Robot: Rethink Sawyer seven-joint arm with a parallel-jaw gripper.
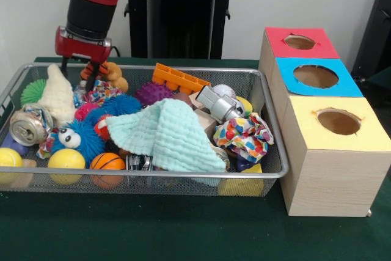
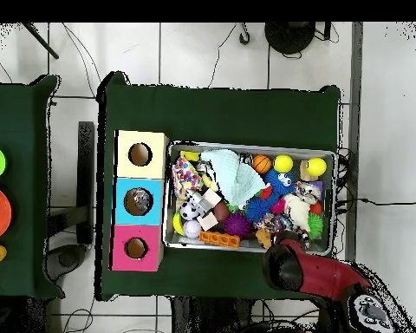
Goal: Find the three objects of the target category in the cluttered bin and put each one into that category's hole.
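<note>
The bin (image 1: 183,175) is a silver wire-mesh basket full of mixed toys; it also shows in the overhead view (image 2: 250,145). The blue-framed hole (image 1: 315,76) is the middle of three wooden boxes to the bin's right; in the overhead view (image 2: 139,201) something grey lies inside it. My gripper (image 1: 78,73) hangs open over the bin's far left corner, its fingers down beside an orange plush toy (image 1: 113,73) and nothing held. In the overhead view the red arm (image 2: 289,264) covers the gripper.
In the bin lie a mint cloth (image 1: 165,136), a blue furry monster (image 1: 79,139), a crushed can (image 1: 27,128), yellow balls (image 1: 66,159), a small basketball (image 1: 107,161), an orange brick (image 1: 177,77), a purple spiky ball (image 1: 153,93) and a spotted cloth (image 1: 244,132). Red-framed (image 1: 299,42) and yellow-framed (image 1: 338,121) holes flank the blue one.
</note>
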